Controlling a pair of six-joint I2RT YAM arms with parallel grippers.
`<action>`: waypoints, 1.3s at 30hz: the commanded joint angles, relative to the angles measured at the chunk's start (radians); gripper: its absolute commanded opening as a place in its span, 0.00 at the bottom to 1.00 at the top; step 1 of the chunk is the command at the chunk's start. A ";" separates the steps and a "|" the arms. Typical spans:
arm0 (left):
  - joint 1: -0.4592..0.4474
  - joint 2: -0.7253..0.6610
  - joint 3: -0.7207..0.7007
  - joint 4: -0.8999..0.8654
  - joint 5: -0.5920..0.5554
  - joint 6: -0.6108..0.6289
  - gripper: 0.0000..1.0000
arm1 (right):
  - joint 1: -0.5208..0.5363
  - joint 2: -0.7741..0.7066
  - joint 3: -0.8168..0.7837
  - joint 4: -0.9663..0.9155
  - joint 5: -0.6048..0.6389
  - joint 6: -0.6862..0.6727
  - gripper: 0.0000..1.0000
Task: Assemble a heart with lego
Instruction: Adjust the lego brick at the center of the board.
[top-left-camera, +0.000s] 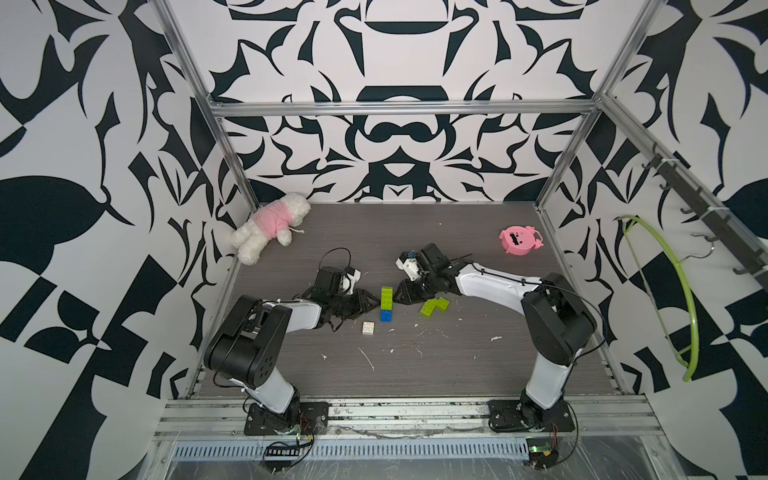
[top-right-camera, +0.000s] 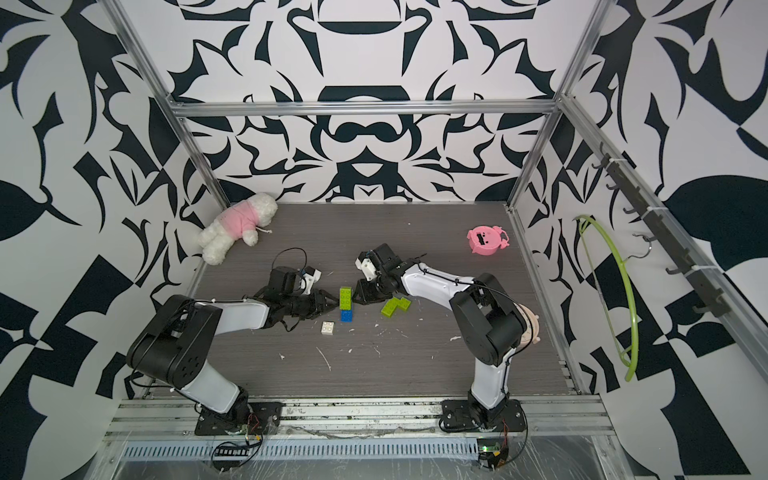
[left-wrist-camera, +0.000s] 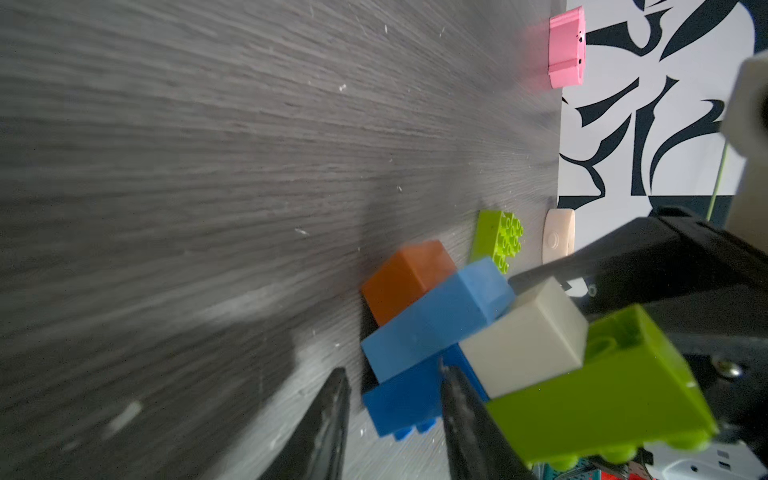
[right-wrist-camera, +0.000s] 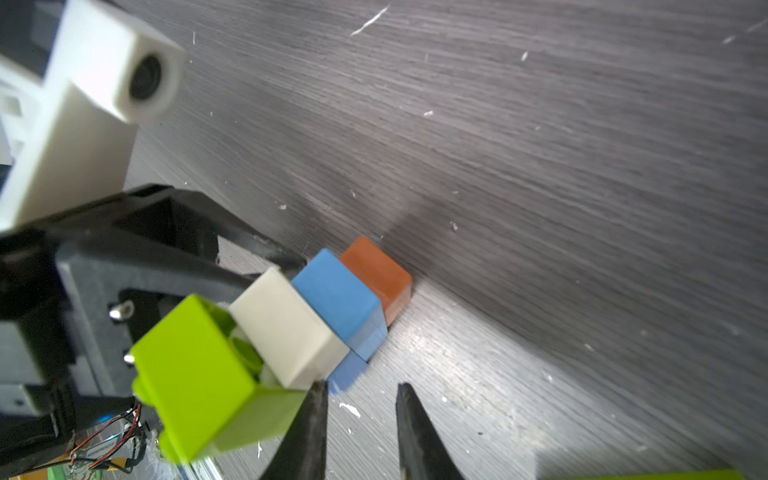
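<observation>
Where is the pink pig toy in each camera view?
In a top view: pink pig toy back right, well behind the brick stack.
In a top view: same spot.
Left wrist: far beyond the stack.
Right wrist: not in it.
Shared landmark: the brick stack, seen in every view.

In both top views the heart (top-left-camera: 387, 302) (top-right-camera: 345, 303) hides its orange and white layers under lime. In a top view the right arm (top-right-camera: 486, 328) covers part of a beige disc (top-right-camera: 532, 328) near the table's (top-right-camera: 415, 365) right edge.
</observation>
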 joint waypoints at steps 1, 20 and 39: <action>-0.021 0.000 -0.009 0.006 -0.015 -0.017 0.40 | 0.003 0.025 0.065 -0.003 -0.032 -0.031 0.31; -0.046 -0.070 0.048 -0.113 -0.069 0.016 0.44 | -0.022 -0.261 -0.115 -0.026 0.102 -0.285 0.51; -0.044 -0.077 0.057 -0.129 -0.098 0.011 0.48 | 0.026 -0.145 -0.082 -0.119 0.221 -0.349 0.58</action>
